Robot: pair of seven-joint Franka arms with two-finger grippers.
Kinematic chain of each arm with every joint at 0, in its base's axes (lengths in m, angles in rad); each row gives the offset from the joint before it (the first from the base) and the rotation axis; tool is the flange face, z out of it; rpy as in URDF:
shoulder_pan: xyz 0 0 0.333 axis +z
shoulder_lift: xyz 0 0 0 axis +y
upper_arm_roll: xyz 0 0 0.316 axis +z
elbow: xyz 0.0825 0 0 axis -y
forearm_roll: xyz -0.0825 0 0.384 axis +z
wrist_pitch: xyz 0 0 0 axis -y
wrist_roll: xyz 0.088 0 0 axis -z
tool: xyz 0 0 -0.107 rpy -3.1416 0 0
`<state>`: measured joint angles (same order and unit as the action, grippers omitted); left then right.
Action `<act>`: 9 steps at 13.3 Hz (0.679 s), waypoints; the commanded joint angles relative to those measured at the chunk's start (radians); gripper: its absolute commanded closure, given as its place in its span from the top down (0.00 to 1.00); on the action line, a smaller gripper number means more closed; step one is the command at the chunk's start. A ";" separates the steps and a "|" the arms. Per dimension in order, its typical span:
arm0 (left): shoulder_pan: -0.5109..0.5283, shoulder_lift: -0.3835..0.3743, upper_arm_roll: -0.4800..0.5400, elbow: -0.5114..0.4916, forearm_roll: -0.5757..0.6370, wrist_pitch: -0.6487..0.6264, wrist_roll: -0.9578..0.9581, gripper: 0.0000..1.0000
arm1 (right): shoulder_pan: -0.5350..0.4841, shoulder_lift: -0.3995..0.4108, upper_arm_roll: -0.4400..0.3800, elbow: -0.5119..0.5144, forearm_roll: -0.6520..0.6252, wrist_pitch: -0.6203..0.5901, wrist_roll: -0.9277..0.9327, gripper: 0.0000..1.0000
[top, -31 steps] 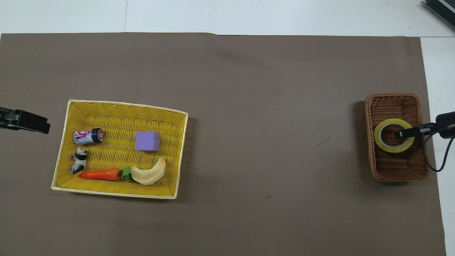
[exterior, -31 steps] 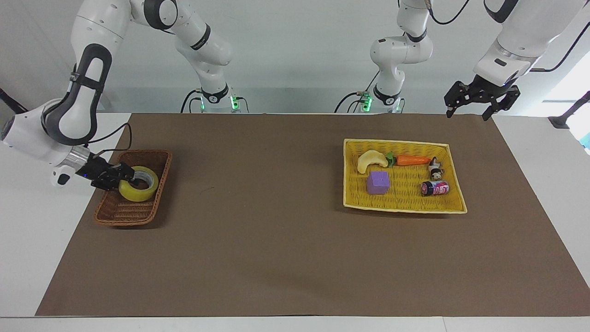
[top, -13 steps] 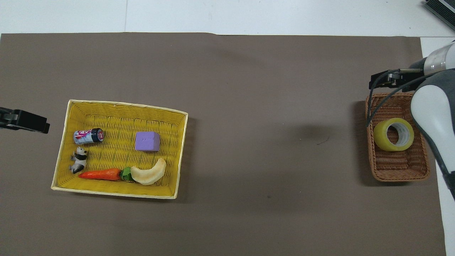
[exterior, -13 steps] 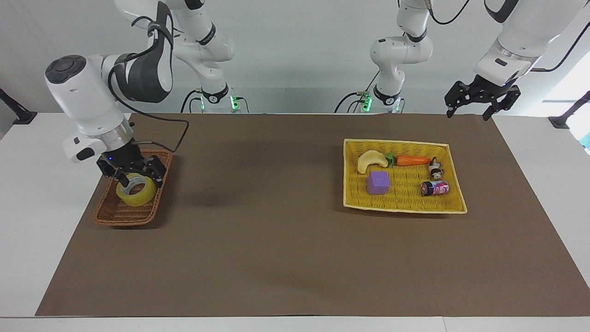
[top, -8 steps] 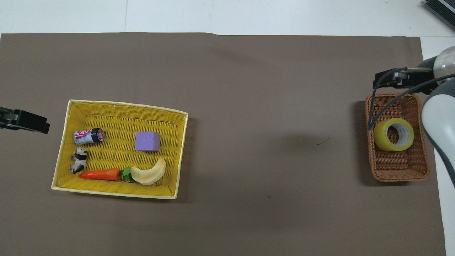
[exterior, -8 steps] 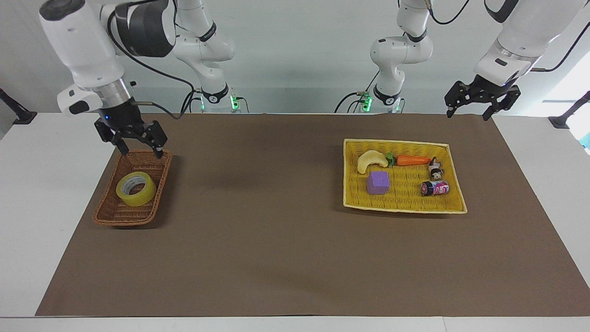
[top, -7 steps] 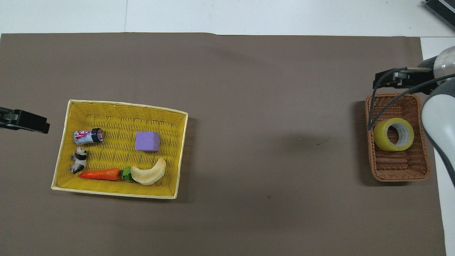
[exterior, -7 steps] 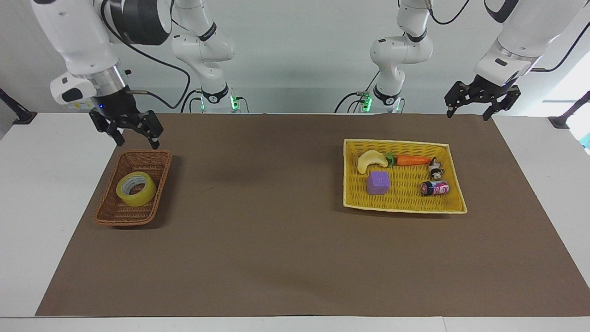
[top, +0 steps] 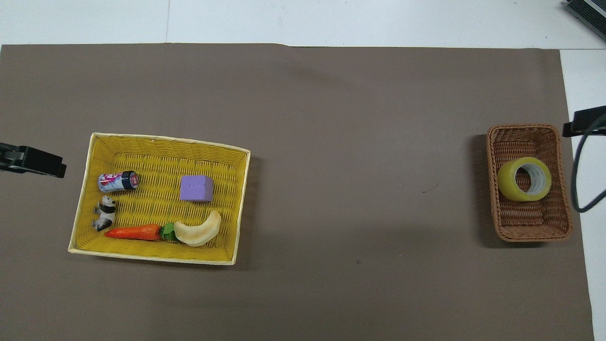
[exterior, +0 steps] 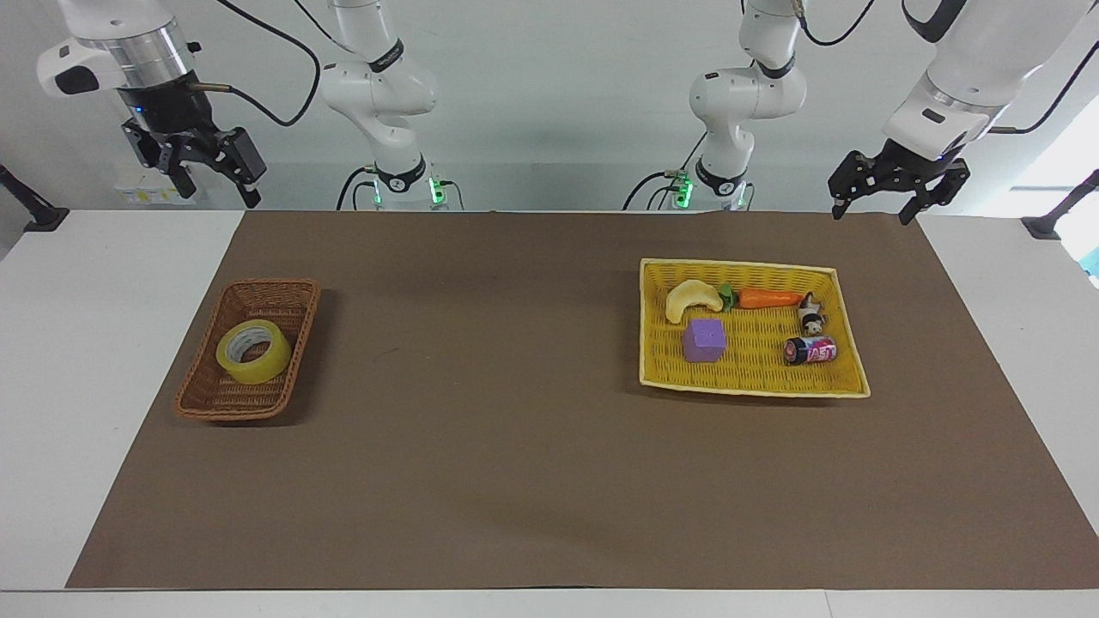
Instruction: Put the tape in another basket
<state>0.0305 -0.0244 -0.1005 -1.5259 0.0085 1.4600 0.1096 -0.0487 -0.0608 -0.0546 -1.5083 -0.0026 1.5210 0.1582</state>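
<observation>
The tape, a glossy yellow ring with a pale core, lies tilted in the small dark-brown wicker basket at the right arm's end of the mat. High above the table's white edge at that end hangs my right gripper. It is open, holds nothing and is well clear of basket and tape. My left gripper waits open and empty over the mat's corner at the left arm's end.
The larger yellow woven basket toward the left arm's end holds a banana toy, a carrot, a purple cube, a can and a panda figure. A brown mat covers the table.
My right gripper has risen from just over the brown basket, up and back toward the robots. The tape stayed in the basket. The left arm has not moved.
</observation>
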 commanded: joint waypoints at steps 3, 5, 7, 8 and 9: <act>0.009 -0.006 -0.007 0.009 0.016 -0.013 0.009 1.00 | 0.004 -0.082 0.018 -0.105 0.027 -0.016 0.141 1.00; 0.009 -0.006 -0.007 0.009 0.016 -0.013 0.009 1.00 | 0.004 -0.080 0.019 -0.098 0.027 -0.018 0.129 1.00; 0.009 -0.006 -0.007 0.009 0.016 -0.013 0.009 1.00 | 0.004 -0.064 0.019 -0.067 0.026 -0.008 0.103 1.00; 0.009 -0.006 -0.007 0.009 0.016 -0.013 0.009 1.00 | 0.004 -0.063 0.019 -0.066 0.026 -0.008 0.084 1.00; 0.009 -0.006 -0.007 0.009 0.016 -0.013 0.009 1.00 | 0.003 -0.063 0.018 -0.061 0.023 -0.005 0.075 1.00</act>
<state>0.0305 -0.0244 -0.1005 -1.5258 0.0085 1.4600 0.1096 -0.0419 -0.1204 -0.0360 -1.5764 0.0074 1.5087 0.2649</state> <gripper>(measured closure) 0.000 0.000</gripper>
